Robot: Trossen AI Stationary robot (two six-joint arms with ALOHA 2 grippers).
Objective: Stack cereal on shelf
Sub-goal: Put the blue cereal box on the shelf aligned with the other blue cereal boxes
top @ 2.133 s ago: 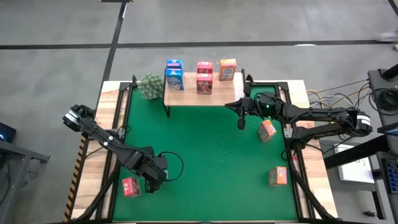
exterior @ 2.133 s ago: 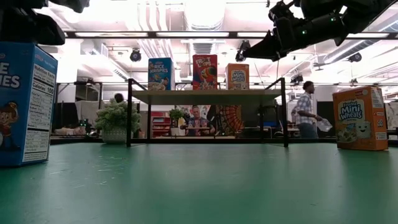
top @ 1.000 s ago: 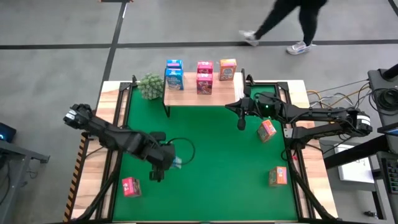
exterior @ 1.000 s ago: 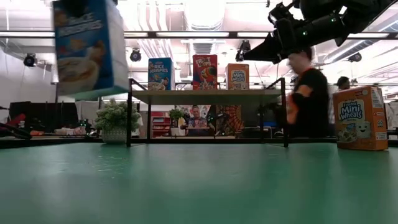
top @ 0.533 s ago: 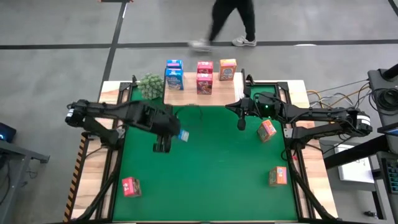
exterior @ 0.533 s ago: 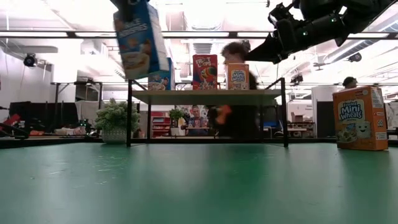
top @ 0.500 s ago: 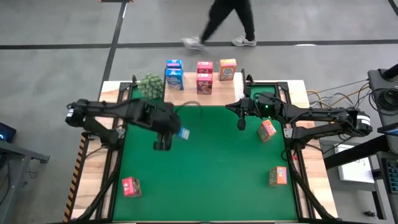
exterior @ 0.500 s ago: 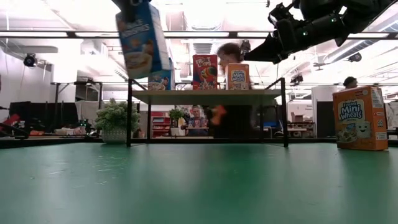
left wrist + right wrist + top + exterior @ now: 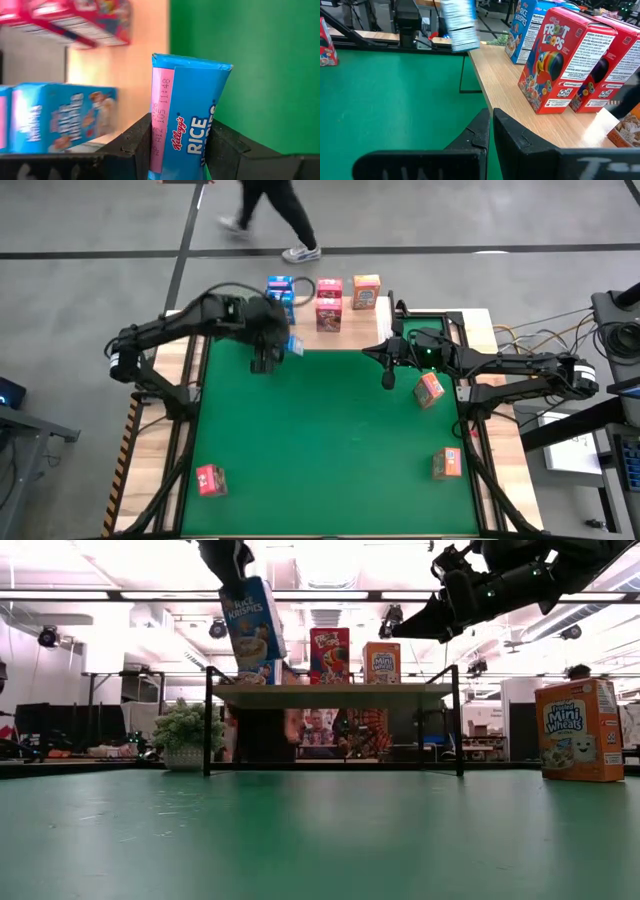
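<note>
The left gripper (image 9: pixel 278 346) grips a blue Rice Krispies box (image 9: pixel 293 345) between its fingers (image 9: pixel 131 146), holding it in the air, tilted, just in front of the wooden shelf's (image 9: pixel 345 335) left end. In the low view this box (image 9: pixel 252 627) hangs above the level of the shelf top (image 9: pixel 330 690), with its lower edge near the plank. On the shelf, two other blue Rice Krispies boxes stand one in front of the other toward the left end, two red Froot Loops boxes (image 9: pixel 328 304) stand one in front of the other near the middle, and an orange Mini Wheats box (image 9: pixel 366 292) stands to their right. The right gripper (image 9: pixel 386 379) hangs with its fingers (image 9: pixel 479 131) pressed together and empty, just in front of the shelf's right end. A tilted orange-red box (image 9: pixel 429 389) lies on the green mat (image 9: pixel 330 450) to the right of that gripper, in front of the shelf's right end. Another orange Mini Wheats box (image 9: pixel 446 463) stands farther forward from the shelf on the same side, and a pink-red box (image 9: pixel 210 479) lies on the mat well in front of the shelf's left end. A green plant (image 9: pixel 185 730) sits just left of the shelf. A person (image 9: pixel 265 210) walks on the floor behind the shelf.
</note>
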